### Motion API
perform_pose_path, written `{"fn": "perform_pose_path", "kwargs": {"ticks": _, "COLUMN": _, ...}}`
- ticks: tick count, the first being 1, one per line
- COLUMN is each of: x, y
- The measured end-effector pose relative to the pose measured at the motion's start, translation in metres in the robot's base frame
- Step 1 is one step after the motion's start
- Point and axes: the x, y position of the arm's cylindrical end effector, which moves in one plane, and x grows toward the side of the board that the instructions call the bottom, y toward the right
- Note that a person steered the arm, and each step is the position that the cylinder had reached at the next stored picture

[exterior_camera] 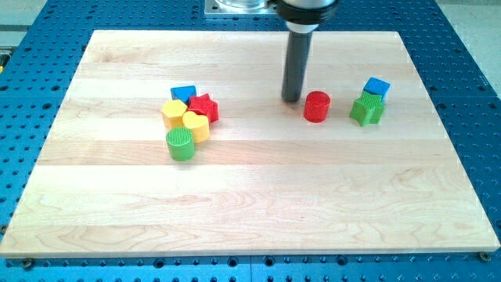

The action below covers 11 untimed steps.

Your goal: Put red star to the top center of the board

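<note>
The red star (pixel 204 106) lies left of the board's middle, in a tight cluster with a blue block (pixel 183 94), two yellow blocks (pixel 175 112) (pixel 196 125) and a green cylinder (pixel 180 144). My tip (pixel 292 99) rests on the board well to the right of the red star, just left of a red cylinder (pixel 316 106) and close to it. The rod rises from the tip toward the view's top.
A green star-like block (pixel 366 110) and a blue block (pixel 376 88) sit together right of the red cylinder. The wooden board (pixel 250 211) lies on a blue perforated table (pixel 39 47). The arm's mount stands beyond the board's top edge.
</note>
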Motion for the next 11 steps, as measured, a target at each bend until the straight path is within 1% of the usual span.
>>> {"fn": "perform_pose_path", "kwargs": {"ticks": 1, "x": 0.031, "y": 0.005}}
{"fn": "perform_pose_path", "kwargs": {"ticks": 3, "x": 0.038, "y": 0.073}}
{"fn": "perform_pose_path", "kwargs": {"ticks": 4, "x": 0.058, "y": 0.027}}
{"fn": "perform_pose_path", "kwargs": {"ticks": 5, "x": 0.096, "y": -0.035}}
{"fn": "perform_pose_path", "kwargs": {"ticks": 6, "x": 0.146, "y": -0.124}}
{"fn": "perform_pose_path", "kwargs": {"ticks": 7, "x": 0.149, "y": -0.17}}
{"fn": "perform_pose_path", "kwargs": {"ticks": 8, "x": 0.129, "y": -0.184}}
{"fn": "perform_pose_path", "kwargs": {"ticks": 9, "x": 0.101, "y": -0.152}}
{"fn": "perform_pose_path", "kwargs": {"ticks": 10, "x": 0.072, "y": -0.143}}
{"fn": "perform_pose_path", "kwargs": {"ticks": 11, "x": 0.1, "y": -0.134}}
